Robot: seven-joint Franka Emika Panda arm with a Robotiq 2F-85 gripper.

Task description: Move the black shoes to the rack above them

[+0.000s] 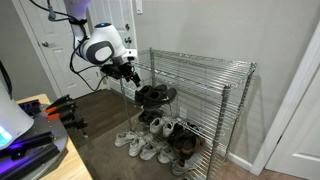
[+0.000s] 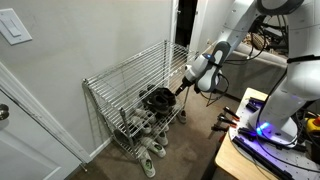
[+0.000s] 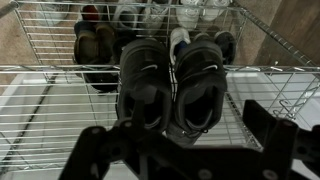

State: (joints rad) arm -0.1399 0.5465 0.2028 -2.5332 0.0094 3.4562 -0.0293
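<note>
The black shoes (image 1: 155,95) sit side by side on the middle wire tier of the silver rack, also seen in the other exterior view (image 2: 158,98) and in the wrist view (image 3: 170,85). The rack's top tier (image 1: 200,62) (image 2: 130,72) is bare above them. My gripper (image 1: 130,72) (image 2: 185,85) is at the rack's front edge, right by the shoes' heels. In the wrist view the gripper (image 3: 185,140) is open, its fingers spread wide on either side of the heel of one shoe. It holds nothing.
White and grey sneakers (image 1: 145,145) (image 2: 150,150) (image 3: 150,15) lie at the rack's bottom and on the floor, with dark brownish shoes (image 1: 185,145) (image 3: 90,40) among them. A work table with equipment (image 1: 30,140) (image 2: 260,140) stands nearby. Walls and a door (image 1: 50,50) are behind the rack.
</note>
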